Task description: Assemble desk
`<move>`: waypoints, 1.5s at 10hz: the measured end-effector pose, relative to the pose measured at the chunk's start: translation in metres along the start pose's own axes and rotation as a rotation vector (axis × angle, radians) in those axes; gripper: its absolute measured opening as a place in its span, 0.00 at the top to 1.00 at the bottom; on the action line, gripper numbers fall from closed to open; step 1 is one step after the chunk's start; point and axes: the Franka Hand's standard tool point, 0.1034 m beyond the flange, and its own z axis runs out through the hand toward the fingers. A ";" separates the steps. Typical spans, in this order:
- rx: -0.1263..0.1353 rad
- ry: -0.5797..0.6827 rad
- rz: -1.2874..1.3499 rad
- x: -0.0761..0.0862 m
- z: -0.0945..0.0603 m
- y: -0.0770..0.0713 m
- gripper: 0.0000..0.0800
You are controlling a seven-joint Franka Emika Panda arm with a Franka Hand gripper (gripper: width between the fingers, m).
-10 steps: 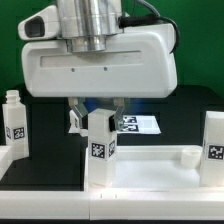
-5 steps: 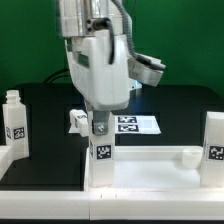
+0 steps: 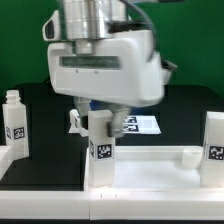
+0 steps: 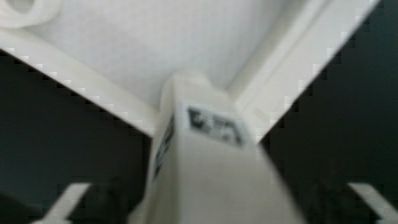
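— Green wall (image 3: 20, 50) behind, black counter (image 3: 45, 150) below. Where was the desk at this step?

— Its tray-like desk top (image 3: 150, 172) lay flat across the lower part of the exterior view. One leg (image 3: 99, 150) stood upright on the top's corner at lower centre-left, tag facing the camera. Whether it was fully seated could not be told.

— And the gripper (image 3: 98, 122)?

— It hung directly above that leg, centred on the leg's axis. The fingers (image 3: 75, 121) stood spread, one on each side of the leg's upper end. In the wrist view, dark gaps separated the fingers (image 4: 68, 203) from the leg (image 4: 210, 140), so nothing was gripped.

— Why straddle the leg without clamping it?

— Judgement: the leg stood by itself on the corner, so no support was required. Alignment over the axis suited either a fresh grasp for a further turn or a straight lift clear.

— Other parts?

— One spare leg (image 3: 14, 118) stood upright at the exterior view's left edge, another leg (image 3: 214, 140) already on the desk top at the view's right edge, well apart. Set upright, the spare offered the same top-down grasp. The marker board (image 3: 138, 124) lay flat behind the gripper and was no part of the build.

— Risk?

— A sideways departure could knock the standing leg. Vertical movement was advisable.
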 end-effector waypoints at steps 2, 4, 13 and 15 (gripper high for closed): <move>-0.002 0.002 -0.128 0.002 0.001 0.003 0.22; -0.002 0.002 -0.251 0.002 0.001 0.003 0.19; -0.012 -0.002 -0.429 0.005 -0.002 0.009 0.64; -0.027 0.016 0.039 0.004 -0.001 0.009 0.64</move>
